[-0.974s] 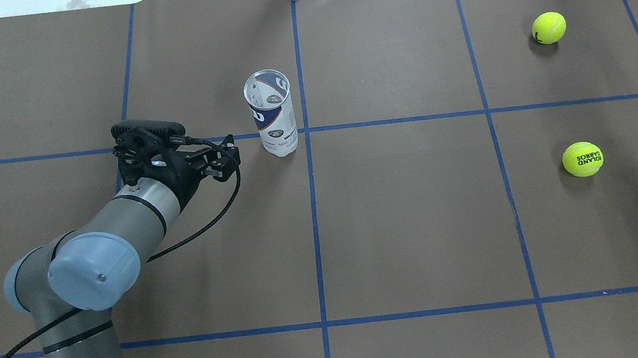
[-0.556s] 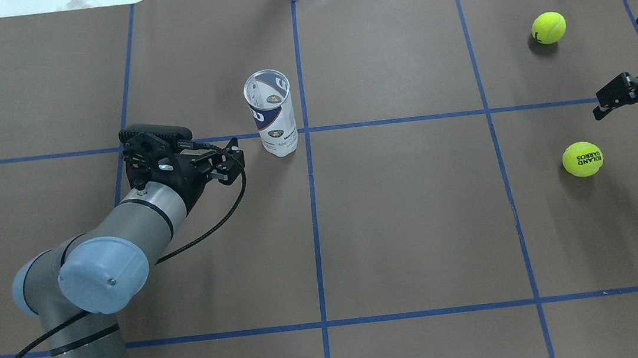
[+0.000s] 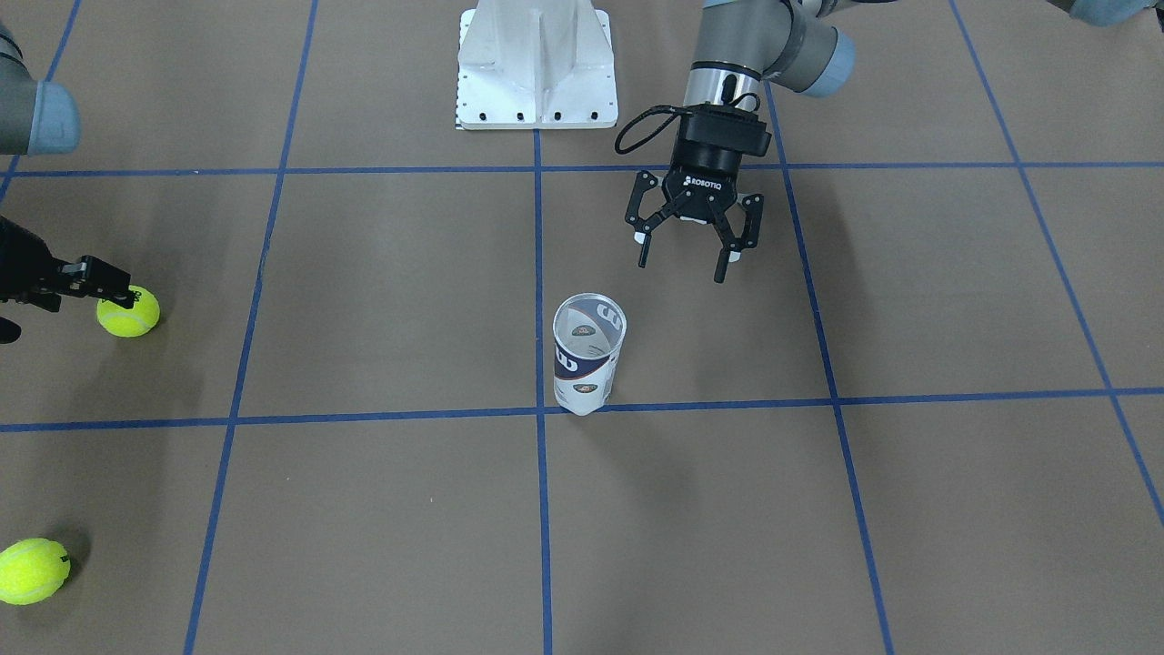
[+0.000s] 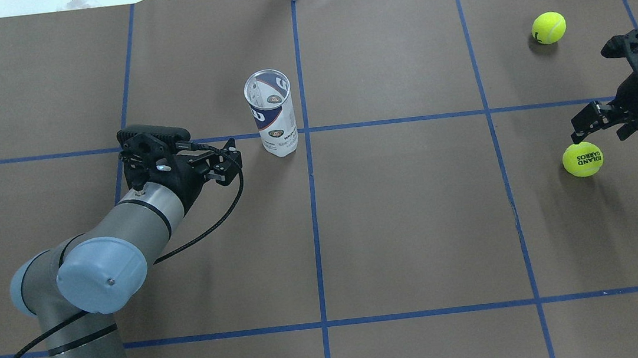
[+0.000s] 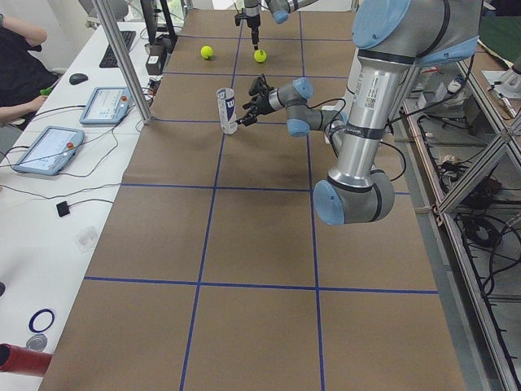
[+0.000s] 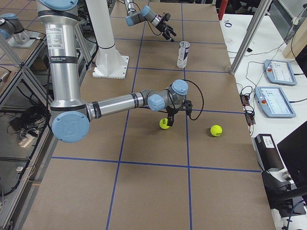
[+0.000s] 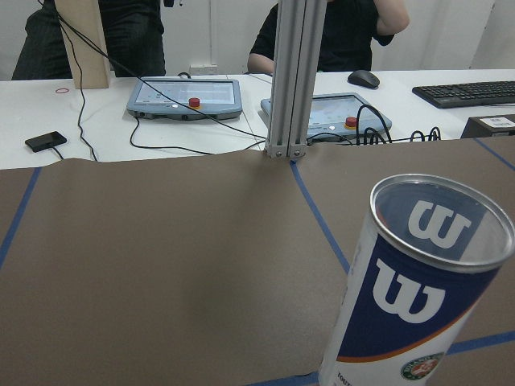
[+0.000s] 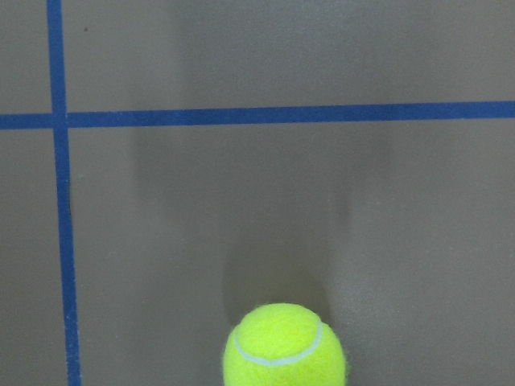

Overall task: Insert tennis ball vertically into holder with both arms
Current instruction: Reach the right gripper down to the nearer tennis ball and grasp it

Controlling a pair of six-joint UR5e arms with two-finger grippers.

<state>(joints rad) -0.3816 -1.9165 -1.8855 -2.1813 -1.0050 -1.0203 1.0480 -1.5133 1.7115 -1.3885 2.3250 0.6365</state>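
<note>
Black two-finger right gripper point(image 4: 599, 136) and left gripper point(image 3: 682, 270): both spread wide, empty.
Just under the right gripper sits a fuzzy yellow-green tennis ball point(image 4: 582, 159), likely light and springy, best pinched across its middle; a second ball point(image 4: 548, 27) lies beyond, out of the way. Ahead of the left gripper stands the clear plastic labelled holder point(image 4: 272, 118): light, thin-walled, tippy, best steadied mid-label.

The near right arm point(image 6: 120, 101) reaches from the left edge to mid-frame. The right gripper point(image 6: 171, 120) points down just beside a yellow tennis ball point(image 6: 164, 124) on the brown table point(image 6: 144, 191); whether they touch is unclear. A second tennis ball point(image 6: 216, 130) lies further right. At upper centre the clear holder point(image 6: 183, 54) stands upright, with the far left gripper point(image 6: 169, 33) near it, up and to its left.
</note>
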